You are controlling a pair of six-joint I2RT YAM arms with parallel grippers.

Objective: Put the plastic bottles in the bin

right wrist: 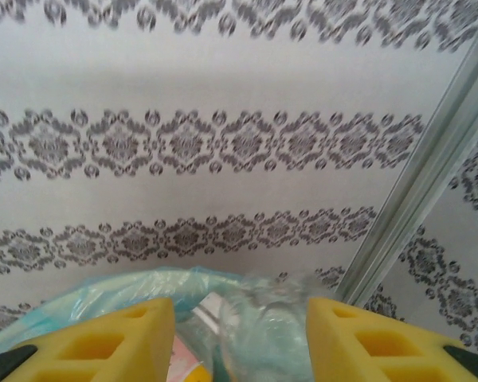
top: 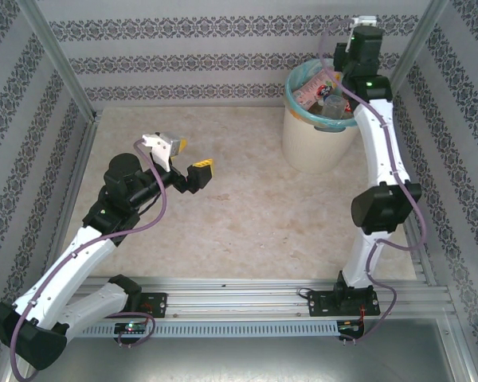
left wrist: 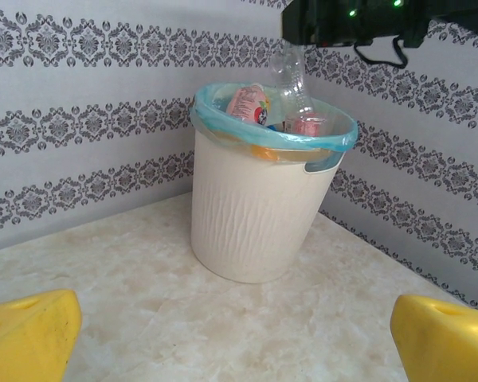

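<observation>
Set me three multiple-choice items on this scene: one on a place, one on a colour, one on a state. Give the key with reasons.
1. In the top view, where does the bin stand on the table?
A. near left corner
B. far right corner
C. centre, between the arms

2. What colour is the bin's liner?
A. light turquoise
B. black
C. red

3. What state is the left end effector in?
A. shut tight
B. open, nothing between its fingers
C. clamped on the bin's rim

Key:
1 B, as the bin sits against the back wall on the right side.
2 A, as a turquoise bag is folded over the cream rim.
3 B, as its yellow fingers stand wide apart above bare tabletop.
</observation>
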